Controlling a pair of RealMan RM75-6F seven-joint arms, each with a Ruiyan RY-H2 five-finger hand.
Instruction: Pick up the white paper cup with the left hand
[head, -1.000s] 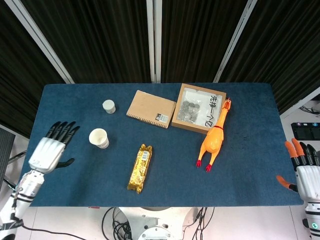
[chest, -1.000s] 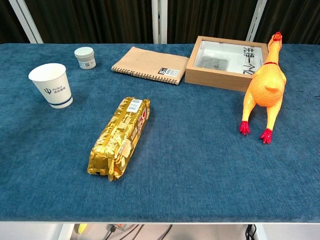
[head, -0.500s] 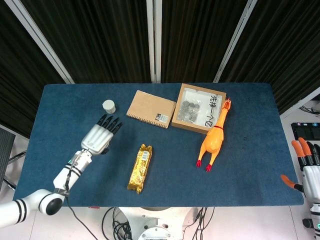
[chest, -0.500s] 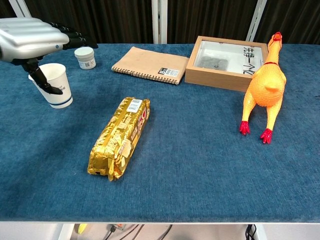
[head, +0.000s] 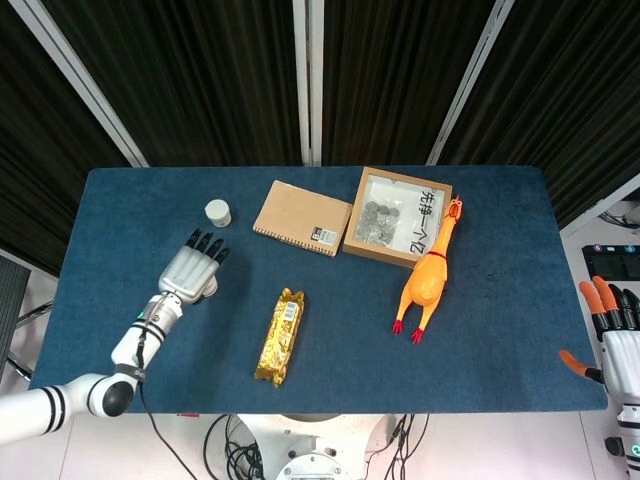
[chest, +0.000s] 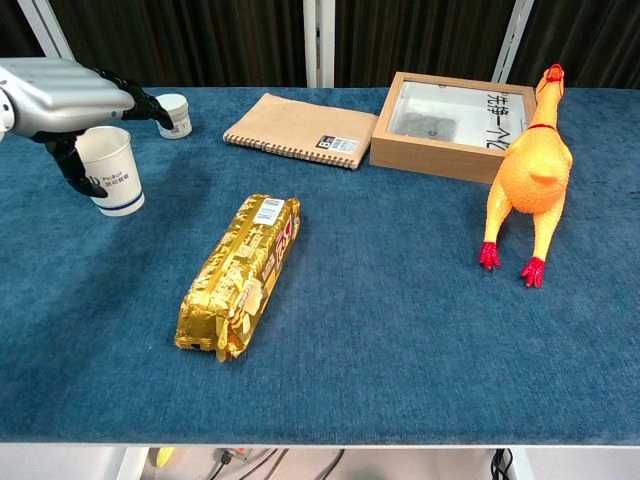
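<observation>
Head view: we see the left robot hand over the left part of the blue table, palm down, dark fingers pointing toward the far edge. It covers most of the white paper cup, so we see only part of the cup here. A small white jar sits just beyond the fingertips, apart from them. Near the table middle lies a tan spiral notebook, beside it a wooden box with coins and a paper slip inside. A yellow rubber chicken lies right of the box, head touching or very close to the box corner. A gold snack pack lies toward the near edge. The right robot hand is off the table's right edge, orange-tipped fingers spread, holding nothing.

Chest view: the white paper cup stands upright on the table at far left, blue logo facing us. The left robot hand sits over its rim, thumb down the cup's left side and fingers reaching past it toward the jar. Whether the fingers actually clamp the cup we cannot tell; the cup base still looks on the table. Snack pack is in the front middle, notebook and box behind, chicken at right.
</observation>
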